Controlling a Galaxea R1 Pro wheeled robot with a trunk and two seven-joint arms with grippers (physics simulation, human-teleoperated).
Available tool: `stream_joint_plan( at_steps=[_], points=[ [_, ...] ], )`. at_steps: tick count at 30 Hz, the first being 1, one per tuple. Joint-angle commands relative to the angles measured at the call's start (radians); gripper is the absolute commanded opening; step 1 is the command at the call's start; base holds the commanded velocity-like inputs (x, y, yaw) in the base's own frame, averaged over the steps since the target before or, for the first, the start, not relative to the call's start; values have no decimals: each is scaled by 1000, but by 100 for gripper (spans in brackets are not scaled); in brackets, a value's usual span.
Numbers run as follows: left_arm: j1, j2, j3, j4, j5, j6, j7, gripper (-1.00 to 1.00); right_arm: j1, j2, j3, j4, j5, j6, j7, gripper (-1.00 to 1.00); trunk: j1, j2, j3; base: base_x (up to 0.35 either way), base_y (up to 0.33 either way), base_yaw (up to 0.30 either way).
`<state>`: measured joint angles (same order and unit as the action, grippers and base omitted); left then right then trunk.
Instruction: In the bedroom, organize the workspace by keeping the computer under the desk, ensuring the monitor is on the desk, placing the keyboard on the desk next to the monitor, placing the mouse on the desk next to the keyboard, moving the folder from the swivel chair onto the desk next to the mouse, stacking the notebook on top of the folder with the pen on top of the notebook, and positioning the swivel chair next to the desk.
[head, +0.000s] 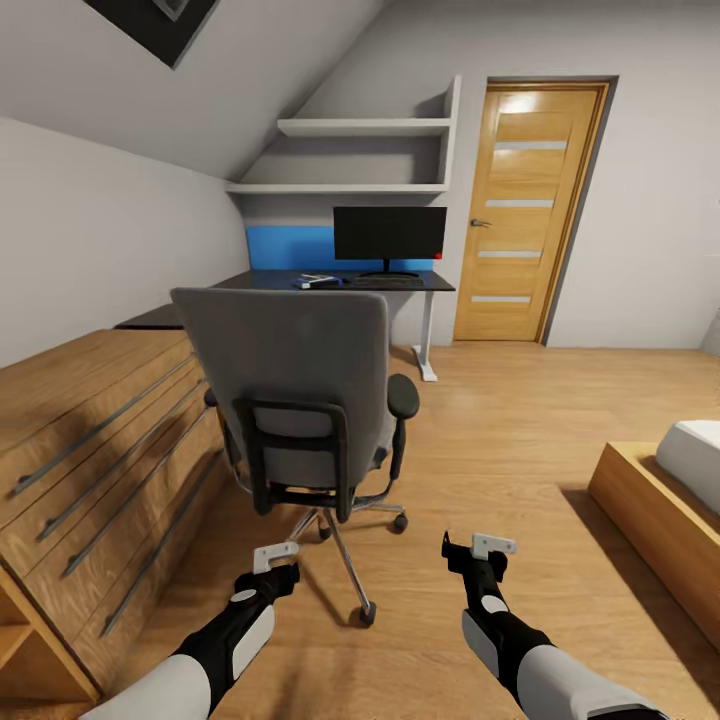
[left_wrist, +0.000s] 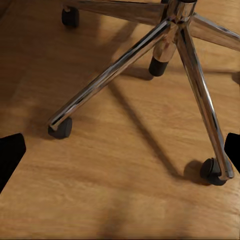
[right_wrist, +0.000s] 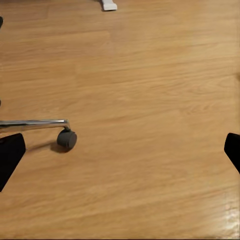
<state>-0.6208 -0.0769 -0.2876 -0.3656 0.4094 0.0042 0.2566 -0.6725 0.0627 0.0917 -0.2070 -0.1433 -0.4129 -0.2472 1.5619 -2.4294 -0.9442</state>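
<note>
Standing on wood floor (head: 520, 440), back turned to camera: grey swivel chair (head: 300, 390), between drawer unit (head: 90, 450) and bed (head: 660, 510), well short of desk (head: 340, 283). On desk: monitor (head: 390, 235), keyboard (head: 387, 282) just before it. Hovering low behind chair's chrome base (left_wrist: 175, 60): left gripper (head: 277, 562) and right gripper (head: 478, 550), both spread wide, empty.
</note>
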Motion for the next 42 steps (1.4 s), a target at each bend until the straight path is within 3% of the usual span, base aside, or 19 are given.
stream_joint_plan(
  at_steps=[1, 12, 20, 42],
  points=[
    [0, 1, -8, -1, 8, 0, 7, 100, -1, 0, 9, 2, -10, -4, -4, 100, 0, 0, -1, -55, 253, 0],
    [0, 9, -2, -1, 14, -2, 14, 100, -1, 2, 11, 5, -9, -4, -3, 100, 0, 0, -1, 0, 228, 0],
    [0, 44, 80, -1, 60, -8, 14, 100, -1, 1, 10, 5, -10, -4, -3, 100, 0, 0, -1, 19, 33, 0],
    [0, 47, 91, -1, 64, -9, 14, 100, 0, 0, 10, 13, -7, -4, -2, 100, 0, 0, -1, 126, 55, 0]
  ],
)
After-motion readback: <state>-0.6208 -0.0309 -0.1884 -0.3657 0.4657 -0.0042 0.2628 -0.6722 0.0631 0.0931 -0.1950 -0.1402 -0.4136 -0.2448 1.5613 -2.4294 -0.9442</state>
